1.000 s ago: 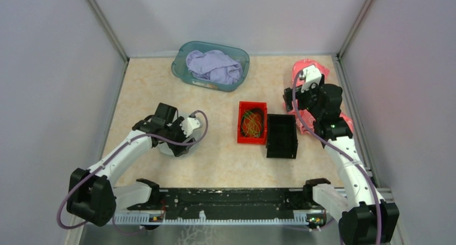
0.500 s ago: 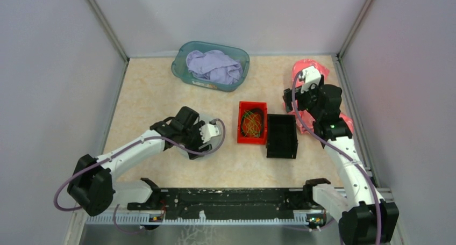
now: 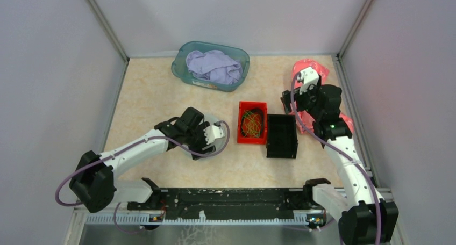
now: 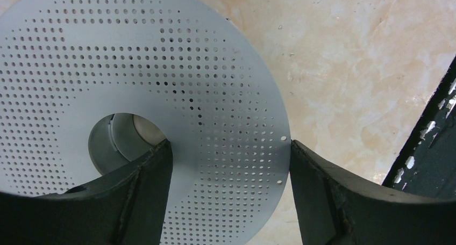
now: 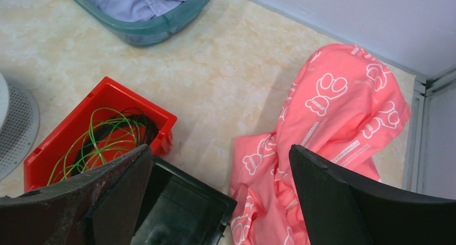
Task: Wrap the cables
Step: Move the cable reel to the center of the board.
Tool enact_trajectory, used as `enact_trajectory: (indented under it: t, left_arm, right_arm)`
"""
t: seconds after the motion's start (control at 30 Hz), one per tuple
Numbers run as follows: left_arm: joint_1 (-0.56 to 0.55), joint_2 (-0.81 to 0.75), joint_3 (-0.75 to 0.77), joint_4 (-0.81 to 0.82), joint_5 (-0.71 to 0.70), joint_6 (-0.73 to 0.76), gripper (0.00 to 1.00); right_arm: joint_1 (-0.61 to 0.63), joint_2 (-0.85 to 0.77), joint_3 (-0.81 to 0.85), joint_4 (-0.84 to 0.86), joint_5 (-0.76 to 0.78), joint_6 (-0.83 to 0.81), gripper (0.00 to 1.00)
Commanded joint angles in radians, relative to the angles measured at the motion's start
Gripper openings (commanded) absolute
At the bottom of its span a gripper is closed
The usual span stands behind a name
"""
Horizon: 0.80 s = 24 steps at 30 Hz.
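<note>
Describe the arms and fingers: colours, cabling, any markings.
The left arm and right arm match: white links with black joint housings. A thick purple cable runs along each in loose loops. A small white block sits at each wrist. The fingers are matte black, broad and curved. No legible markings show.

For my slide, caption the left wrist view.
Left gripper pinching the spool, one finger at its hole, one on its rim.
</note>
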Motion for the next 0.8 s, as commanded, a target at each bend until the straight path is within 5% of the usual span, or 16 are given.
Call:
enact_trajectory:
  t: [0.0, 0.2, 0.53, 0.77]
  left_arm:
    - [-0.011, -0.013, 0.010, -0.048, 0.043, 0.010, 0.79]
    - [-0.011, -0.038, 0.055, -0.082, 0.129, 0.057, 1.00]
    - [0.017, -0.037, 0.254, -0.111, 0.177, 0.059, 1.00]
    - [0.164, -0.093, 0.278, 0.017, 0.272, -0.038, 1.00]
  right_arm:
    - [-0.004, 0.018, 0.008, 0.035, -0.069, -0.018, 0.99]
    - [0.032, 0.059, 0.011, 0.004, -0.178, -0.041, 0.99]
    - [0.234, 0.199, 0.036, -0.109, -0.275, -0.160, 0.92]
    - [0.397, 0.307, 0.050, -0.136, -0.209, -0.207, 0.84]
